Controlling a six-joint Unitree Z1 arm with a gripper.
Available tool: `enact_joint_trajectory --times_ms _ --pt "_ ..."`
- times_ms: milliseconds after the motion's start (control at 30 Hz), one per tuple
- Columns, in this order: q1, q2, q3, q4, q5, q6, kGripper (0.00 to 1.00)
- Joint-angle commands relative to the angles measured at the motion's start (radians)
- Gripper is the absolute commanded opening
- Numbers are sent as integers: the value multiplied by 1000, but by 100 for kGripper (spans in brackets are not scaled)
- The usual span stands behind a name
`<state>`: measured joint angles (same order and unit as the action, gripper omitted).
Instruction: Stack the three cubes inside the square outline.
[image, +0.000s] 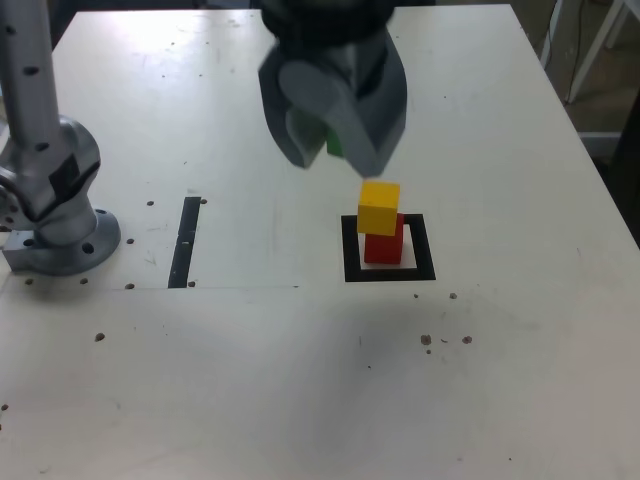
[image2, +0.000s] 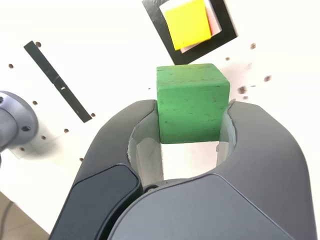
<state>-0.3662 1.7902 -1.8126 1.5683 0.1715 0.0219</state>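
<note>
A: Green cube (image2: 192, 104) is the last one, yes? Where is it now?

B: It sits between the jaws of the gripper (image2: 192, 112), which pinch it on two opposite sides. It is lifted above the table (image: 300, 380). In the exterior view I see only a small green edge (image: 334, 146) under the gripper (image: 335, 145), because the grey housing covers it.

A: And the other two cubes?

B: The yellow cube (image: 379, 207) stands on the red cube (image: 384, 243), inside the square outline (image: 389, 272). The yellow one is turned a little against the red one.

A: Which way does the stack lie from the gripper?

B: In the exterior view it is lower and a bit toward that view's right. So the cube is not yet over the stack, I think; it needs to travel that way and then come down.

A: What does the wrist view give more?

B: It shows the grip clearly, and the yellow top (image2: 187, 22) ahead of the green cube, apart from it. The red cube is almost hidden there. The height of the stack shows only in the exterior view.
</note>
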Motion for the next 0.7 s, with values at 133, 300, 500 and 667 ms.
enact_joint_trajectory --times_ms 133,300,500,667 --pt "66 21 6 2 -33 -78 39" --pt "111 60 27 1 -44 -154 39" --pt "124 100 24 -18 -33 -183 39" --pt "134 124 36 -71 -39 -187 39"
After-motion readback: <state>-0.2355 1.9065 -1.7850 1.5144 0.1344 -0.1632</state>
